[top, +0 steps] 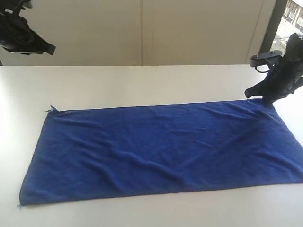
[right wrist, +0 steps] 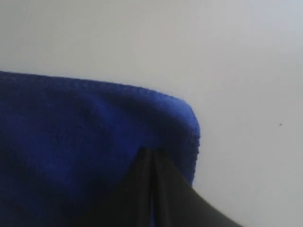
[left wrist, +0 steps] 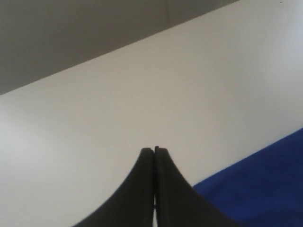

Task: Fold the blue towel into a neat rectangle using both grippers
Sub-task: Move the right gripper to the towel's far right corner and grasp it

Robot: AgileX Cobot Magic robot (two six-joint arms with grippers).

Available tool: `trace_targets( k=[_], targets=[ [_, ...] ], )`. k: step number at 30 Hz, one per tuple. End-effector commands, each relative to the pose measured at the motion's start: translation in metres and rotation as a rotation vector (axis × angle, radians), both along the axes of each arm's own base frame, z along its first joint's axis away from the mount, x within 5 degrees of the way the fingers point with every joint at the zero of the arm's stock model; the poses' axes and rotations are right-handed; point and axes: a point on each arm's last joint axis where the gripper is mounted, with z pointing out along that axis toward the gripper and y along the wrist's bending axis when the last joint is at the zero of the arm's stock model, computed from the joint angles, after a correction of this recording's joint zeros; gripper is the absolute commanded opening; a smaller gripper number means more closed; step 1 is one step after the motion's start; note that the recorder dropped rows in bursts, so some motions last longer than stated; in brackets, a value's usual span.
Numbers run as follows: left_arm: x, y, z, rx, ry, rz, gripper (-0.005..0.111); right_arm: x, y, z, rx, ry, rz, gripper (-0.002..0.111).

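**Item 1.** Deep royal-blue fuzzy microfibre towel. It lies open in a single layer, a long rectangle across the smooth white tabletop. Shallow ripples run through its middle, and no fold has been made yet. A loose thread sticks out at the far left corner.

**Item 2.** Left black jointed gripper. It hangs high over the table's far left, well apart from the cloth. Its slim fingers are pressed flat together with nothing between them.

**Item 3.** Right black jointed gripper. It sits at the towel's far right corner, with its tip over the hem. The fingers are closed tight against each other. From its own wrist the blue pile fills the space beneath the tip, but no cloth shows pinched between the fingers. I cannot tell whether the tip touches the fabric.

**Item 4.** Hazards, as I judge them.
- With both sets of fingers closed, neither can take a corner. A closed tip pushed down would only dimple or drag the cloth.
- The two arms are unevenly placed. If the right corner is lifted alone, the towel would skew and the fold come out crooked.
- The ripples could get trapped as creases under a fold.
- The thread corner may snag.
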Motion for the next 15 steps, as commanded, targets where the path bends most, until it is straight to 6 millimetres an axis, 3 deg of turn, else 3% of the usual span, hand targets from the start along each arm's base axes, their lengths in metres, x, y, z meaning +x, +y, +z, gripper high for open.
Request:
trace_targets(
  k=[1,12,15],
  targets=[
    [-0.02,0.0,0.013,0.026,0.078,-0.059,0.0,-0.004,-0.002,-0.014,0.017,0.063,-0.012,0.0],
    [-0.031,0.002,0.021,0.057,0.109,-0.077,0.0,-0.023,-0.045,-0.015,-0.026,0.137,-0.161,0.0],
    [-0.031,0.002,0.021,0.057,0.109,-0.077,0.0,-0.019,-0.045,-0.014,-0.02,0.094,-0.16,0.0]
  ],
)
